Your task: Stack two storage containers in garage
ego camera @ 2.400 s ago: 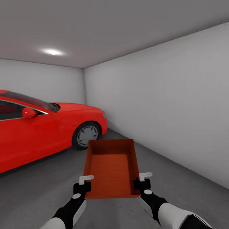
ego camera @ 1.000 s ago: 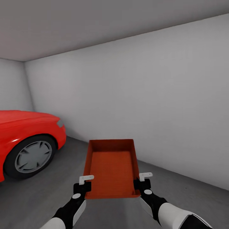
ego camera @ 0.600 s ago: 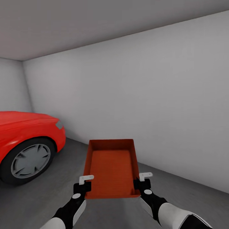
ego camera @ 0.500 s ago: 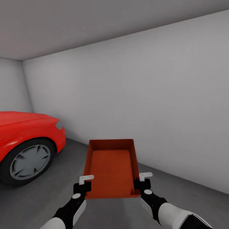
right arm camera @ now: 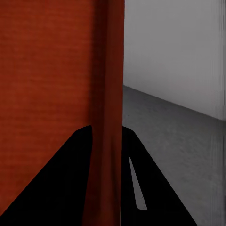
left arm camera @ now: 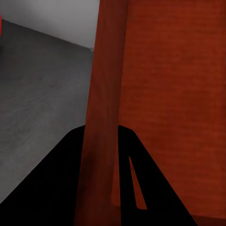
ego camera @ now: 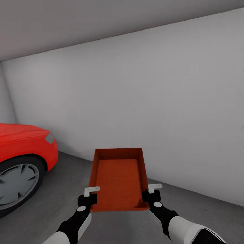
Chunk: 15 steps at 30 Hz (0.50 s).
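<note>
You are carrying one orange-red storage container (ego camera: 118,179) in the garage, held out in front of the trunk above the dark grey floor (ego camera: 210,217). The left gripper (ego camera: 88,196) is pinching the container's left side wall near its near corner; in the left wrist view the fingers (left arm camera: 61,183) are straddling that wall (left arm camera: 106,94), one outside and one inside. The right gripper (ego camera: 151,194) is doing the same on the right side wall, and the right wrist view is showing the wall (right arm camera: 108,94) running up between its dark fingers (right arm camera: 150,188). Both sets of jaws are closed tight onto thin plastic, nothing else in them.

The container is riding level, open side up, nothing in it. A pale grey wall (ego camera: 152,101) is standing close ahead, and the red car (ego camera: 20,159) is sitting off to the left with its front wheel near.

Judgement on the step: you are looking for a set-down spot. Pick bare floor well apart from the car and the wall. Lower both arms together so the base lands flat, and release both grips at once so it does not twist.

No brand, label or writing is readable on the container, the car or the walls.
</note>
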Motion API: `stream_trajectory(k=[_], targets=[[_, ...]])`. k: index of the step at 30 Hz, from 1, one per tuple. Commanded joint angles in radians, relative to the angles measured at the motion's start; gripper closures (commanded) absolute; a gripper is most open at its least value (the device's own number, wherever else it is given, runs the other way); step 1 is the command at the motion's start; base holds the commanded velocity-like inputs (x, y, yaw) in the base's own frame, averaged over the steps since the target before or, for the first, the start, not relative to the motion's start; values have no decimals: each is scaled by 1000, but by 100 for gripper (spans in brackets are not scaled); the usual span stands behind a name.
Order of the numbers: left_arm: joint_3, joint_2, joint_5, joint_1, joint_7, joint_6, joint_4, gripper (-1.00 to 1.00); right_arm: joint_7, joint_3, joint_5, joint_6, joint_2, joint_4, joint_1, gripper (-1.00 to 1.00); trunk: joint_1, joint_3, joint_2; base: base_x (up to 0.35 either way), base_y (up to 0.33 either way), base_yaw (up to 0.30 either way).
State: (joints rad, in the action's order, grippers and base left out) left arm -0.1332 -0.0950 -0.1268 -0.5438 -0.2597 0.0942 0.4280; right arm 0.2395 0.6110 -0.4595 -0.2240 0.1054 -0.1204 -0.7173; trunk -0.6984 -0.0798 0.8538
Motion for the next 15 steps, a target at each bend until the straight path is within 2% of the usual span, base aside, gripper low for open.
stream_trajectory(k=[1, 15], targets=[[0, 2, -11, 0, -11, 2, 0, 100, 3, -66, -51, -3, 0, -2, -2, 100, -1, -1, 1, 323, 142, -286], [0, 1, -11, -1, -10, 2, 1, 100, 3, -66, -51, -3, 0, -2, -2, 100, -1, -1, 1, 323, 148, -289]])
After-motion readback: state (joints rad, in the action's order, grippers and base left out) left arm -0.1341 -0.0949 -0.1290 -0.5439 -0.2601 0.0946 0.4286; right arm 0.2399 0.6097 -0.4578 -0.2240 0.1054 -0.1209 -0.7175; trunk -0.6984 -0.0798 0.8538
